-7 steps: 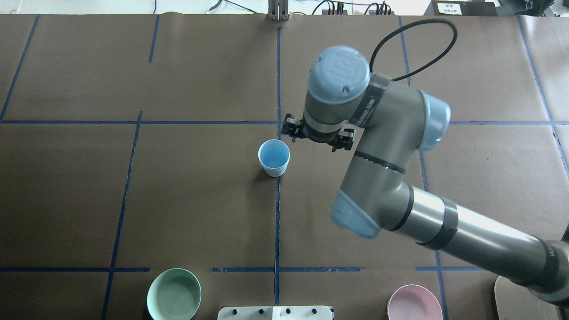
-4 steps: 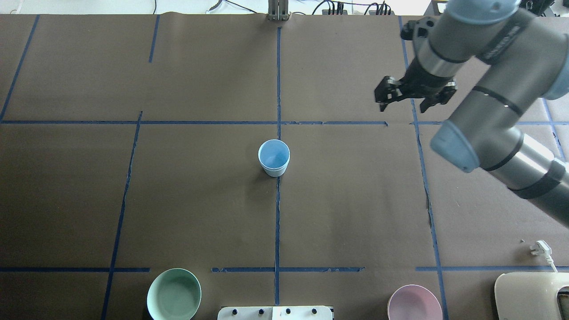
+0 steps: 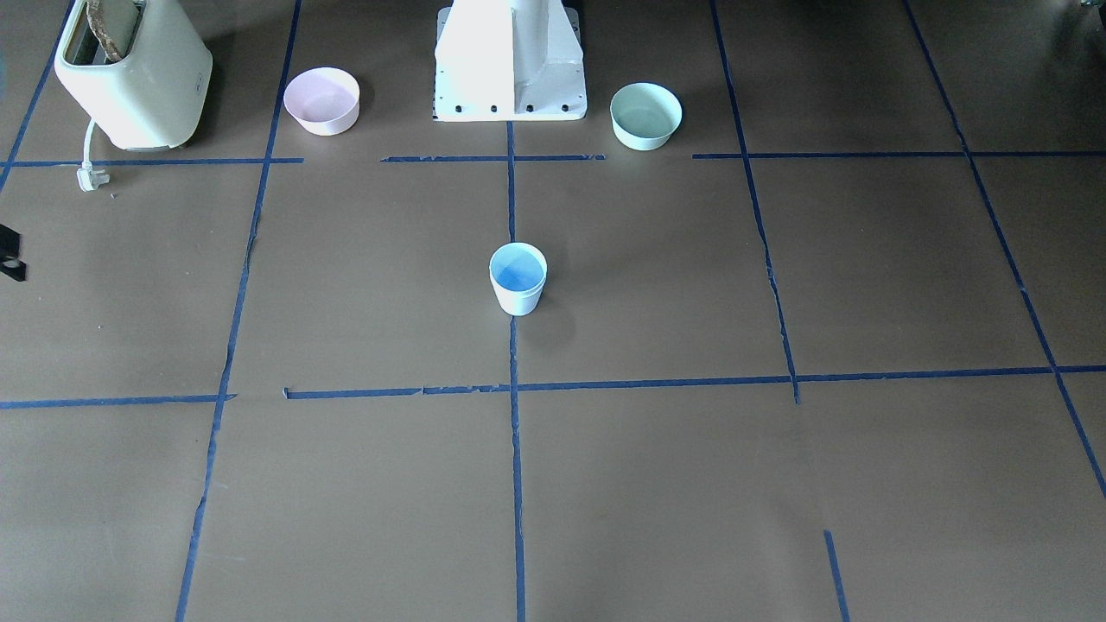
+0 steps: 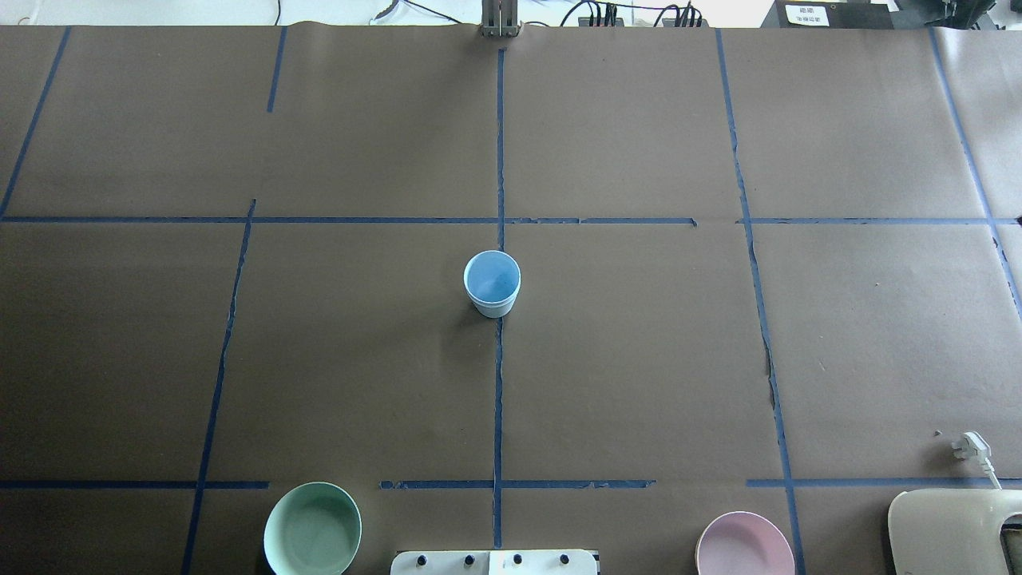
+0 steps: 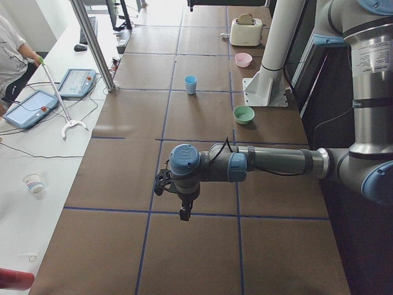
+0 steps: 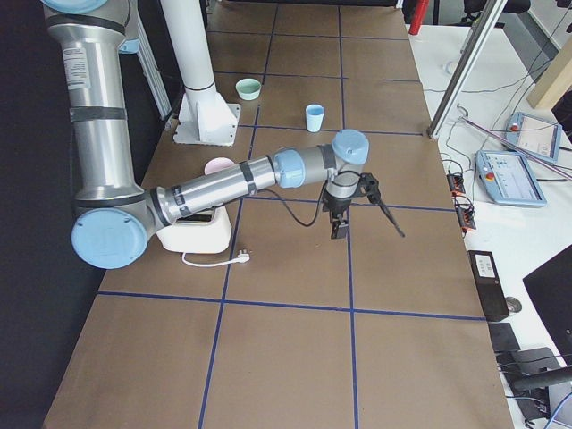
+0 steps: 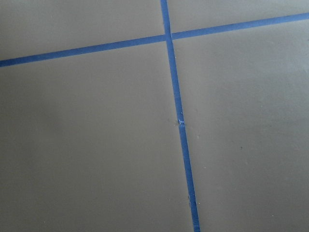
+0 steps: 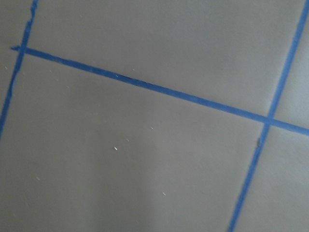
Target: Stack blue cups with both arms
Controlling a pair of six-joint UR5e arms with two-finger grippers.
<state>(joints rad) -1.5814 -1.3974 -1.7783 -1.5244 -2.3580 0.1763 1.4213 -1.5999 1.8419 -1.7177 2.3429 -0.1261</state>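
Table has left arm and right arm stretched low over its opposite ends, well apart from the work; whether left gripper or right gripper is released or clenched cannot be told. Blue cups show as one upright tumbler at table centre: judged light, stiff, slick, best pinched across the rim, open room all round.

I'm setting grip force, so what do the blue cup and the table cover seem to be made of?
The blue cup looks like matte plastic: smooth, evenly coloured wall, thin rim, no glare. The table cover looks like brown paper, matte: its far edge ripples, and the blue tape on it is torn in places.
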